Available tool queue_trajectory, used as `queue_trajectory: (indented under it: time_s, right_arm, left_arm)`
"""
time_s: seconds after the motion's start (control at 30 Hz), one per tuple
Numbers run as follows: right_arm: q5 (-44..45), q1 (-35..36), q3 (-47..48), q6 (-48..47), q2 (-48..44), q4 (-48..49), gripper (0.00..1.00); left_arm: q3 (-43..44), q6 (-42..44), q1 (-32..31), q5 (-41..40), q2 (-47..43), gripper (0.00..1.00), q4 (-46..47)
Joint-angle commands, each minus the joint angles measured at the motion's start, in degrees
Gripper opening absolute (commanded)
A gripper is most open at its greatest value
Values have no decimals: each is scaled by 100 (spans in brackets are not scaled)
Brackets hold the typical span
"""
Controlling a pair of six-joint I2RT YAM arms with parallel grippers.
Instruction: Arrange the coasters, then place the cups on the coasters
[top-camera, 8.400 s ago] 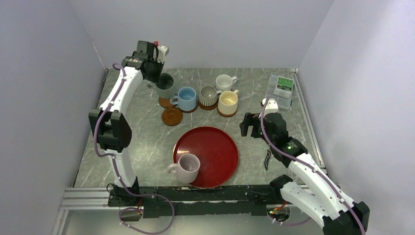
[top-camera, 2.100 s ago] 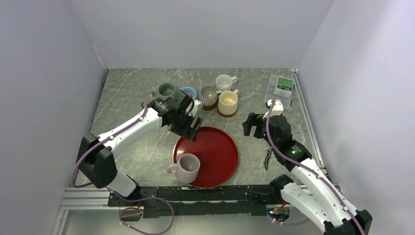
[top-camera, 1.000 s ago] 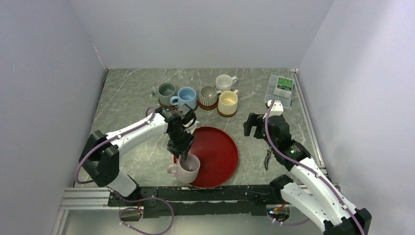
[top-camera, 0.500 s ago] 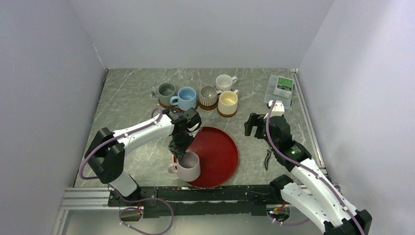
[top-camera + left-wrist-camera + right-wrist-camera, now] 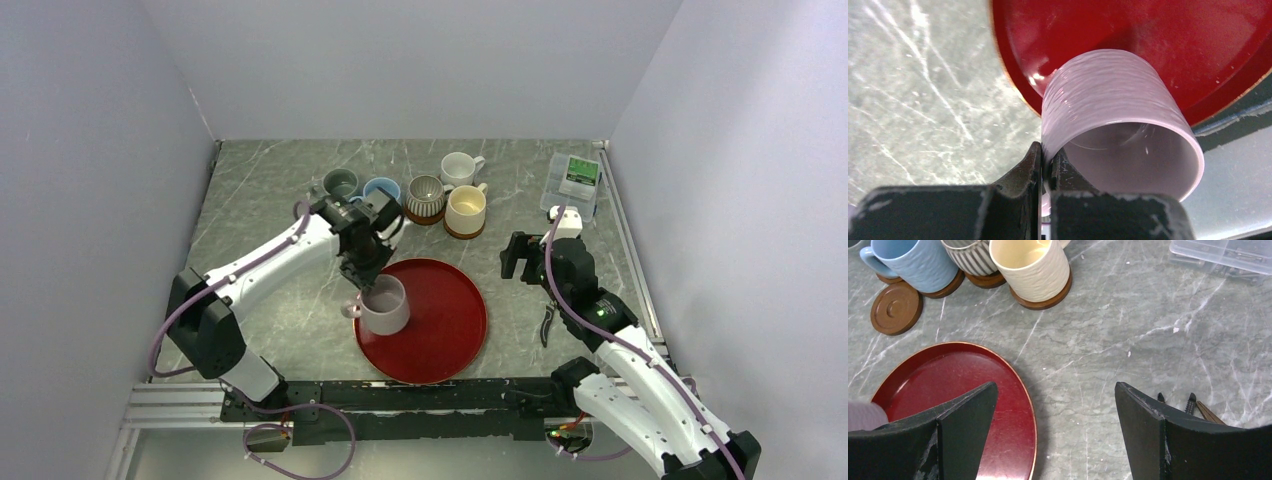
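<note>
Lilac mug [image 5: 384, 305] is pinched by its rim in the left fingers [image 5: 1038, 162], which are clamped tight on the wall. It hangs tilted over the left edge of the red tray [image 5: 445, 335]. The right fingers [image 5: 518, 258] gape wide, holding nothing, above the table [image 5: 270, 200]. Up by the far mugs, one coaster [image 5: 896, 308] lies bare just beside the blue mug [image 5: 913, 262].

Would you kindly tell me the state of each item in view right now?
lilac mug, gripped by its rim above the red tray
left gripper, shut on the lilac mug
right gripper, open, empty
red tray, lying flat
spare coaster, bare
blue mug, upright on its coaster
ribbed mug, upright on its coaster
cream mug, upright on its coaster
white mug, upright, no coaster seen
</note>
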Motion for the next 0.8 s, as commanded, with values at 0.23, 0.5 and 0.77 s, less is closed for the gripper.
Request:
queue_trajectory:
  time_s: [0.23, 0.5, 0.77]
  right_arm:
    - [-416, -27, 102, -88, -12, 267, 91]
    - [-593, -27, 62, -138, 53, 424, 91]
    - [-598, -26, -62, -225, -74, 499, 91]
  left_arm:
    - [222, 1626, 1767, -242, -583, 3, 1490]
    - [107, 2761, 2430, 38, -297, 3, 2524]
    - [432, 3549, 2813, 447, 464, 3, 2279]
